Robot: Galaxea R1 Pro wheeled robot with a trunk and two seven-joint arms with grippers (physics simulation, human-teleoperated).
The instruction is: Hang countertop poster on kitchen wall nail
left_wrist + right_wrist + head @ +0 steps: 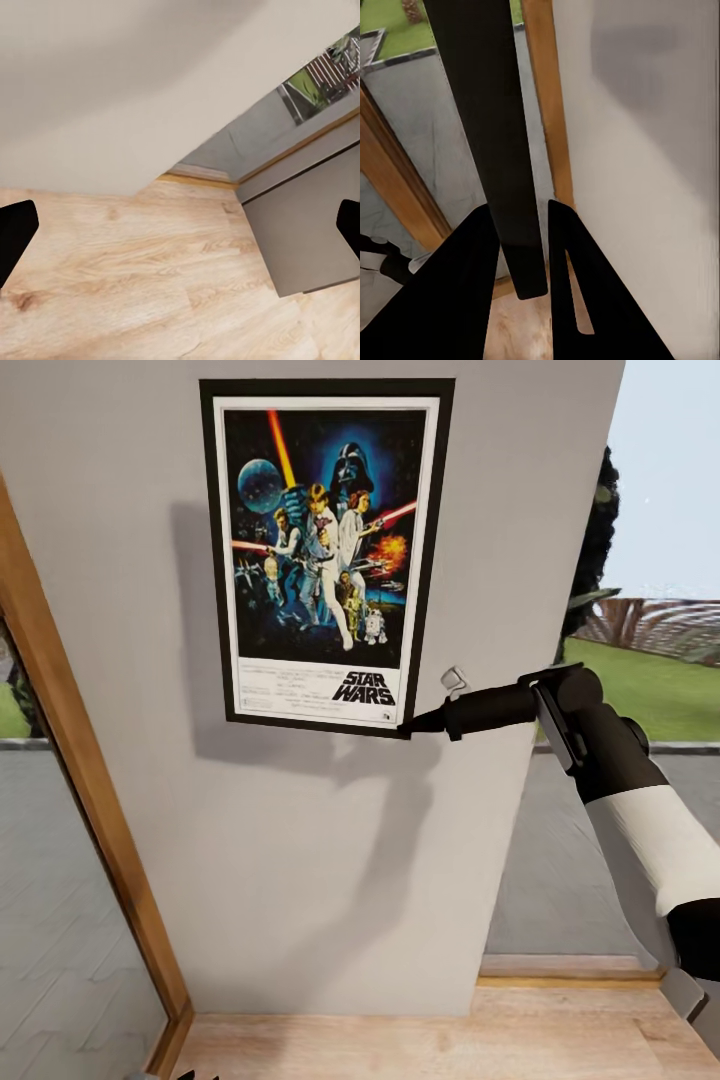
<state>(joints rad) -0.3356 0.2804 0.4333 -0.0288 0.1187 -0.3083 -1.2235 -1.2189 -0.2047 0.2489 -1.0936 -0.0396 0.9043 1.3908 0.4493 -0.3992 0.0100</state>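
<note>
The Star Wars poster [325, 550] stands upright a little way in front of the pale-grey wall [330, 860], slightly tilted. My right gripper [408, 728] reaches in from the right and is shut on the poster's bottom right corner. In the right wrist view the poster's black frame edge [487, 135] runs between the two dark fingers [577, 285] of the right gripper [519, 206]. A small silver wall nail can be made out just right of the poster's bottom right corner, above my right gripper. The countertop is out of view. My left gripper [180, 229] hangs low over the wooden floor, open and holding nothing.
A wooden door frame [80, 780] runs down the wall's left side. Light wooden floor [400, 1040] lies below. To the right of the wall an opening shows a terrace and lawn [660, 690]. A grey cabinet [307, 232] stands on the floor near my left gripper.
</note>
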